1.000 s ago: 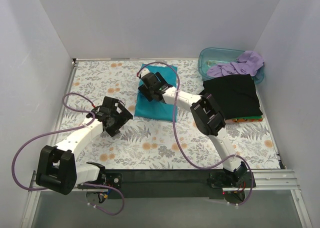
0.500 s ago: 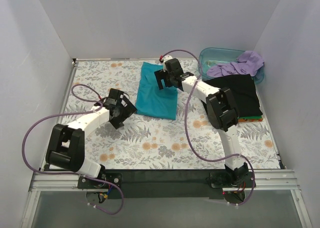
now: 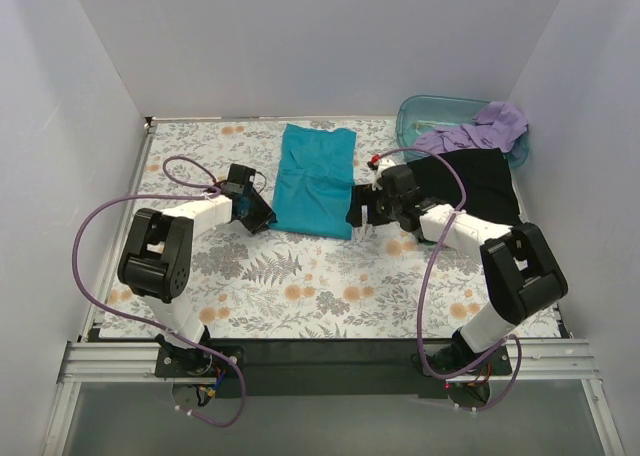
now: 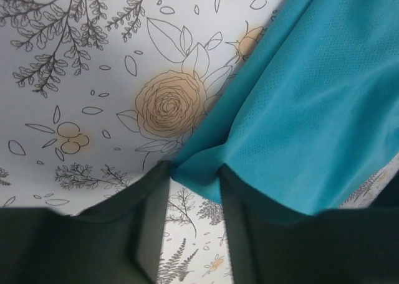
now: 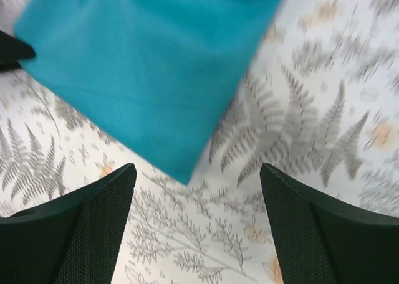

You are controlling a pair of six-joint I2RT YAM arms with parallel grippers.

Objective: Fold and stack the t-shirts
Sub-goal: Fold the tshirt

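Nearest me, my left jaws sit low on the worktop at the near left corner of the teal shirt. They are parted narrowly, with the corner's tip lying in the gap but not pinched. My right jaws hang spread wide over the near right corner, grasping nothing. The teal shirt lies mid-worktop as a long strip running away from me. I judge I am about to take its near hem for the crosswise fold. That calls for both jaws to nip every layer at the corners, then lift and carry evenly to the far edge. To the right lies the black shirt, folded. Farthest off, the lavender shirt drapes over the tub.
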